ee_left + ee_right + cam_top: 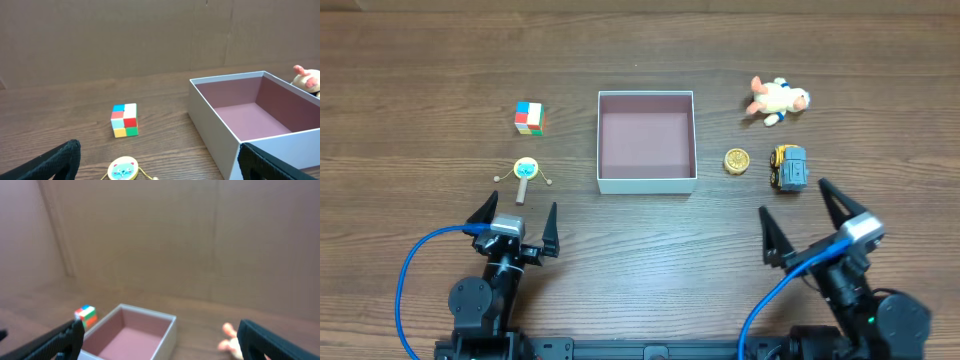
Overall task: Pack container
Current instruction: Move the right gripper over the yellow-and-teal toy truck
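Observation:
The container, a square white-walled box with a pink-mauve inside, stands empty at the table's middle; it also shows in the left wrist view and the right wrist view. A colour cube and a small cat-face drum toy lie left of it. A plush toy, a gold round piece and a yellow-grey toy vehicle lie right of it. My left gripper is open and empty just below the drum toy. My right gripper is open and empty below the toy vehicle.
A brown cardboard wall rises behind the table. The cube and drum toy show in the left wrist view. The plush toy shows blurred in the right wrist view. Blue cables run from both arms.

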Tool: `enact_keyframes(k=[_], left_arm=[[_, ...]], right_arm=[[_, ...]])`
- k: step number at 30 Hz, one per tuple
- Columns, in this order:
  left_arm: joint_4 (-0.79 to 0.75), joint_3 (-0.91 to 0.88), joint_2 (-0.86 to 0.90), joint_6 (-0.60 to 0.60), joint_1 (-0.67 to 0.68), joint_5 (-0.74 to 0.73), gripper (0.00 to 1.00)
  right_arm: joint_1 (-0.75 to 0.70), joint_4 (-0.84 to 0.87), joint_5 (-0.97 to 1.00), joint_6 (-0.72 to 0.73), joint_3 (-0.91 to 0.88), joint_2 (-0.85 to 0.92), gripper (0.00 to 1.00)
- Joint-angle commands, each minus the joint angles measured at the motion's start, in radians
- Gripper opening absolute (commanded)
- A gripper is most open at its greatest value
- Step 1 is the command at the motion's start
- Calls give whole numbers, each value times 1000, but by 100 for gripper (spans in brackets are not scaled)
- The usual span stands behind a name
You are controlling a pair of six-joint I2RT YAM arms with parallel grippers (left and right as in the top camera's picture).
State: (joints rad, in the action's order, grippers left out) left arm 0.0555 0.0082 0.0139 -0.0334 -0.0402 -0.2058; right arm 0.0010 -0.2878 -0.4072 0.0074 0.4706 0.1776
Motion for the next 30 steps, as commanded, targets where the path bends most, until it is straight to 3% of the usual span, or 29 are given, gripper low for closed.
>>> enact_keyframes(k=[1, 8, 13, 16, 22, 30], left_arm=[[0, -3, -3, -15, -6, -1, 100], [0, -3, -3, -15, -6, -1, 100], [0, -3, -3, -15, -6, -1, 100], [0, -3, -3, -15, -6, -1, 100], [0, -3, -3, -15, -6, -1, 100], [0, -3, -3, -15, -6, -1, 100]], right_arm=[[3, -131, 110, -65, 224, 178, 100], [3, -451, 129, -185, 674, 605, 100], [3, -884, 279, -251, 1084, 990, 100], [3, -1059, 368, -251, 1270, 1207, 100], [3, -1130, 354, -243, 1347, 1426, 100], [-27, -1095, 355, -270, 1346, 1509, 100]])
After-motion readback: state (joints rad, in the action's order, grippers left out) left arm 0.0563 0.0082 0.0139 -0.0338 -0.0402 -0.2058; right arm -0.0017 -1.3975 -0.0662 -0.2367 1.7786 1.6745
